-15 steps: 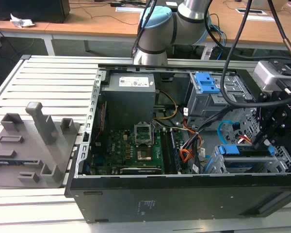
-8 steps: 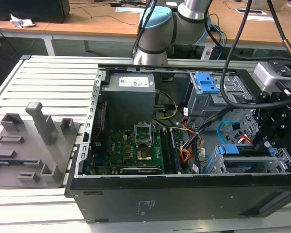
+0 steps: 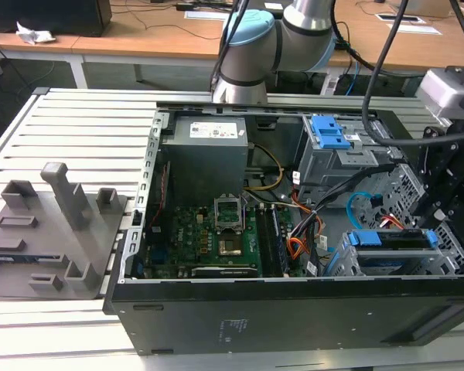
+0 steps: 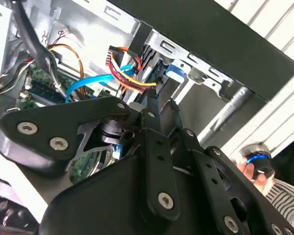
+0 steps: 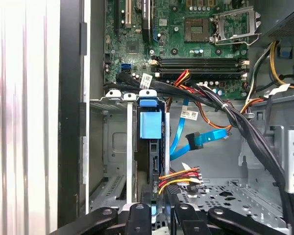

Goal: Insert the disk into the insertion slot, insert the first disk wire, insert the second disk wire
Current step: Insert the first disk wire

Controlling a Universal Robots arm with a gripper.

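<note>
The disk (image 3: 392, 240), silver in a bright blue carrier, sits in the insertion slot (image 3: 346, 263) of the grey drive cage at the case's front, on the exterior view's right. In the first wrist view the disk (image 5: 150, 128) stands edge-on between the slot's walls (image 5: 112, 147). My gripper (image 5: 161, 198) is part open at the plug of the first disk wire (image 5: 181, 177), the orange, red, yellow and black bundle, right at the disk's edge. The second wrist view shows the gripper (image 4: 159, 103) at that bundle (image 4: 130, 76). The second disk wire (image 5: 198, 139), light blue, hangs loose beside it.
A taller grey bay with a blue latch (image 3: 330, 133) stands behind the cage. The motherboard (image 3: 209, 232) and black cable bundles (image 5: 225, 112) fill the case's middle. A person's hand (image 4: 255, 169) shows outside the case. A grey fixture block (image 3: 54, 232) lies on the table at the exterior view's left.
</note>
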